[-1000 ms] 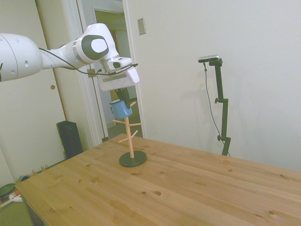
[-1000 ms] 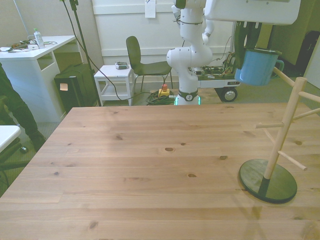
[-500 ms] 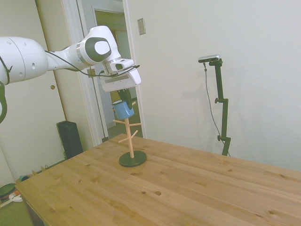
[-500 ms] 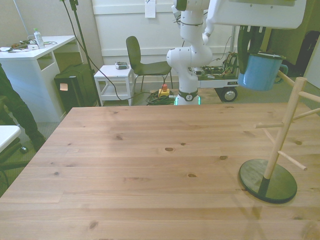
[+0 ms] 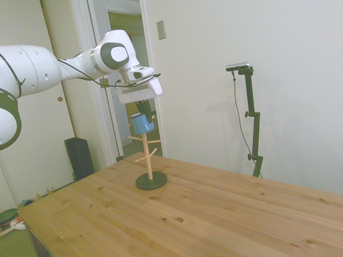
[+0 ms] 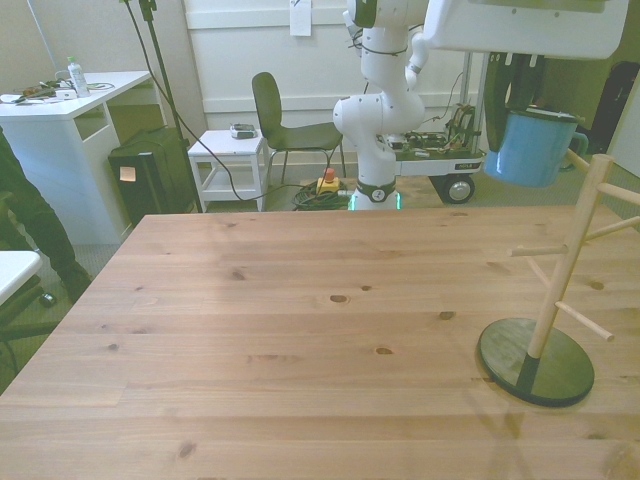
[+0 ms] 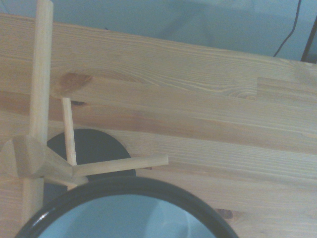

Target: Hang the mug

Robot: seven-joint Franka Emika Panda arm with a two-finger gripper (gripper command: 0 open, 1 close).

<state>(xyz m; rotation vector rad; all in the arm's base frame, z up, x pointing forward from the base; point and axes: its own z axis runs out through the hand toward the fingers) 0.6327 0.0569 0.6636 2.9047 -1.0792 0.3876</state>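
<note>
— Where is the mug found?

— It is held in the air directly beneath the gripper, upright or nearly so, well above the table. The dark fingers are clamped on it near the rim; in the side view the mug hangs just under the gripper.

— What is seen inside it?

— In the wrist view only a dark rim and a pale, bare inside of the mug are shown; nothing is seen in it. Its handle is turned toward the front view's right.

— What lies next to the gripper?

— A wooden mug tree on a dark round base stands just beside and below it. In the front view the handle side of the mug is close against an upper peg of the tree; whether the peg is touched cannot be told. In the wrist view the mug tree and the base lie above and to the left of the mug's rim.

— And farther off?

— Behind the gripper a chair, a small white side table and a white desk bearing a bottle are seen on the front view's left.
</note>
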